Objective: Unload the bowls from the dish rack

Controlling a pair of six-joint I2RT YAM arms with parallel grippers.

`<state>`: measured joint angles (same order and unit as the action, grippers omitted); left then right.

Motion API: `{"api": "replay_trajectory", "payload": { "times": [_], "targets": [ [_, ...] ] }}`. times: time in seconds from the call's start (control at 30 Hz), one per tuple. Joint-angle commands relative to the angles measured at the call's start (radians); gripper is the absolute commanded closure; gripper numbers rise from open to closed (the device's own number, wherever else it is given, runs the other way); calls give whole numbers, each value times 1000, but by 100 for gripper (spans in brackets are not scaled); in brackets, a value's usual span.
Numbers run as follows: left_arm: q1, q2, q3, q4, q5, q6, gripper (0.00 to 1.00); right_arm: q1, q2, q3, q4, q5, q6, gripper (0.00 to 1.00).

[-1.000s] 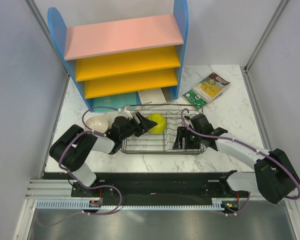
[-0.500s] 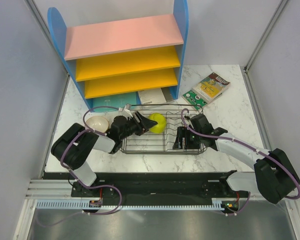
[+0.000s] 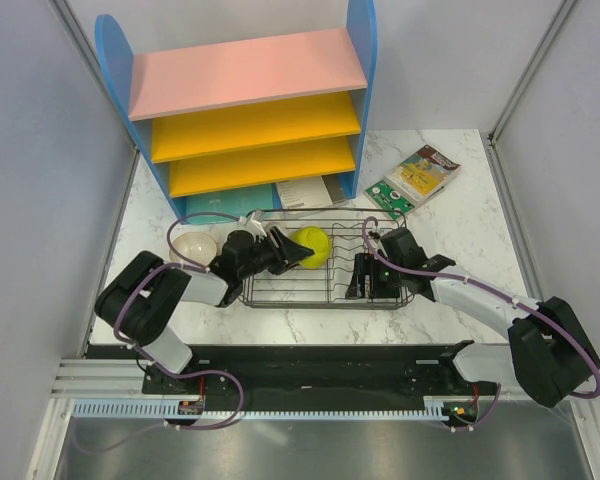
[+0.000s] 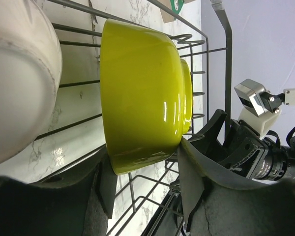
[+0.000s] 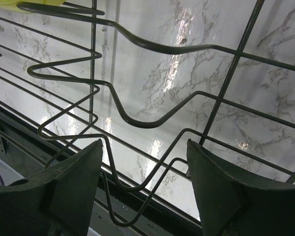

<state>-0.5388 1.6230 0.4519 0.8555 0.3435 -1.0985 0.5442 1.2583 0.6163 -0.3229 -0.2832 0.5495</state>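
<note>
Top view: dish rack [image 3: 315, 285] on the marble surface [image 3: 470, 240], just in front of the blue shelf unit [image 3: 250, 100]. Yellow bowl [image 3: 315, 245] stands on edge in the rack's far-left part. Left fingers [image 3: 286, 249] reach into the rack from the left, right at the bowl's near side. Cream bowl [image 3: 194, 247] sits on the surface outside the rack, just beside its left end and next to the left arm. Right fingers [image 3: 358, 280] are down in the rack's right part, apart from the yellow bowl. Booklets [image 3: 425, 172] lie far right on the surface.

Left wrist view: yellow bowl [image 4: 142, 93] seen side-on, resting against rack wires [image 4: 228, 73]. Left fingers [image 4: 201, 187] are about half open with the bowl's lower edge between them. One tip sits by the rim and the other touches near the base; cannot tell if they press. Bowl rests in the rack, not lifted. White bowl-like shape [image 4: 19, 73] fills the left edge, close to the yellow bowl but not touching it. Right arm [image 4: 255, 147] visible beyond the rack.

Right wrist view: right fingers [image 5: 69, 191] are wide apart and grip nothing. Bent rack wires [image 5: 137, 118] cross the gap ahead of them, with marble surface [image 5: 265, 39] under the wires. A sliver of the yellow bowl [image 5: 5, 2] shows in the top-left corner.
</note>
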Motion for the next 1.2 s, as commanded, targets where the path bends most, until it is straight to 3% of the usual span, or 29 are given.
{"api": "replay_trajectory", "payload": {
  "times": [0.0, 0.43, 0.63, 0.93, 1.17],
  "targets": [
    [8, -47, 21, -88, 34, 92, 97, 3, -10, 2, -13, -4, 0, 23],
    [8, -192, 140, -235, 264, 271, 98, 3, -14, 22, -13, 9, 7, 23],
    [10, -253, 191, -416, 221, 370, 98, 3, -2, 31, -15, 4, 6, 23],
    [8, -348, 244, -551, 197, 426, 98, 5, 1, 33, -15, 7, 1, 23],
    [5, -549, 422, -1045, -73, 626, 98, 3, 13, 20, -4, 10, 3, 23]
  ]
}}
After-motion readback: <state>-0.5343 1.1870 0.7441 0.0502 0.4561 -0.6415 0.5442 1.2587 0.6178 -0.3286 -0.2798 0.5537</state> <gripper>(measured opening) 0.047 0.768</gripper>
